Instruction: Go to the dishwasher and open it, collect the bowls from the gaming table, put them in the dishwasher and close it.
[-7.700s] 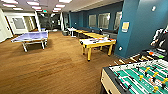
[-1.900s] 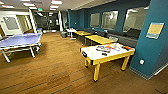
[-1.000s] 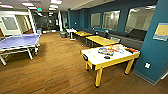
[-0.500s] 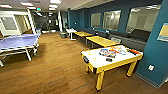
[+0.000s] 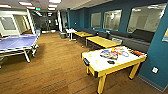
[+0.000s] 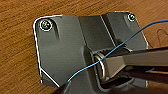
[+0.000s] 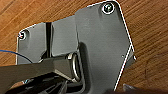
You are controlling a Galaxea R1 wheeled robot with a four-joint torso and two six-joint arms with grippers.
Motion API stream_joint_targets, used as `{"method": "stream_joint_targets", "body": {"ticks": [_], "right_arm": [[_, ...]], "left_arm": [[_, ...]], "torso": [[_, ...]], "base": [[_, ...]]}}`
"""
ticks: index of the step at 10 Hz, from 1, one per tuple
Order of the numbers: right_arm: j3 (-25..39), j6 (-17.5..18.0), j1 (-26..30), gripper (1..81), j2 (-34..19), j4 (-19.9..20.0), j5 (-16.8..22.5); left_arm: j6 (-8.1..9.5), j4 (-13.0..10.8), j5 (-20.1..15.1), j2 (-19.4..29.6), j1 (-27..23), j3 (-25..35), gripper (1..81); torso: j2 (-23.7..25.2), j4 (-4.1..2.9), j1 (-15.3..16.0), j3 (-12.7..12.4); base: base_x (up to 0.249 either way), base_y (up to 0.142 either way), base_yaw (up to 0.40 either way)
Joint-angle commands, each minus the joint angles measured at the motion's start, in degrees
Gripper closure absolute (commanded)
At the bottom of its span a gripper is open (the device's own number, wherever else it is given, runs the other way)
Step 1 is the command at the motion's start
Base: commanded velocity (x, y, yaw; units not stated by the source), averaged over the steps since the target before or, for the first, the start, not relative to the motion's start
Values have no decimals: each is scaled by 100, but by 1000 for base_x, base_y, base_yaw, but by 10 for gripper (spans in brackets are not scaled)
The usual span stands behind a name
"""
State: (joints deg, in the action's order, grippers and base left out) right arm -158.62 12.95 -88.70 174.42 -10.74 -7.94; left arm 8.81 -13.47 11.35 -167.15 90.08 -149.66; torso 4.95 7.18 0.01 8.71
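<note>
The floor (image 5: 52, 65) is brown wood with long dark and light stripes. At the left of the frame the ping-pong table (image 5: 17, 42) has a blue top with white lines along its edges, and its legs are pale grey. At the lower right of the frame the nearest table (image 5: 112, 61) has a white top with a bright swirl of red, blue and orange on it, and yellow sides and yellow legs. Behind it, 2 tables (image 5: 103, 41) have plain yellow tops. The wall (image 5: 156, 50) on the right is dark blue-green. The sofa (image 5: 140, 37) along that wall is dark grey. The ceiling lights (image 5: 25, 3) at the top glow white.
</note>
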Motion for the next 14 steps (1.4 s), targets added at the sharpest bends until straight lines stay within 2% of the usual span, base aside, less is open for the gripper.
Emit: {"method": "stream_joint_targets", "body": {"ticks": [1,4,7,8,14], "right_arm": [[0,-11,225,10,-1,19,266],[-1,-20,269,10,-1,11,275],[8,-20,278,10,7,11,275],[-1,-20,278,10,7,11,275],[8,-20,269,10,7,11,275]], "left_arm": [[-29,-42,-274,58,-187,16,10],[-20,20,-274,66,-187,16,10],[-29,-50,-274,58,-179,16,10],[-29,-42,-265,76,-187,24,10],[-29,-42,-274,84,-187,25,10]], "torso": [[0,0,-1,0],[-5,0,7,2],[-2,0,-1,2],[-2,0,-1,2],[-2,0,-1,2]], "base": [[112,0,0],[21,0,0],[0,0,0],[0,-114,0],[0,0,-341]]}}
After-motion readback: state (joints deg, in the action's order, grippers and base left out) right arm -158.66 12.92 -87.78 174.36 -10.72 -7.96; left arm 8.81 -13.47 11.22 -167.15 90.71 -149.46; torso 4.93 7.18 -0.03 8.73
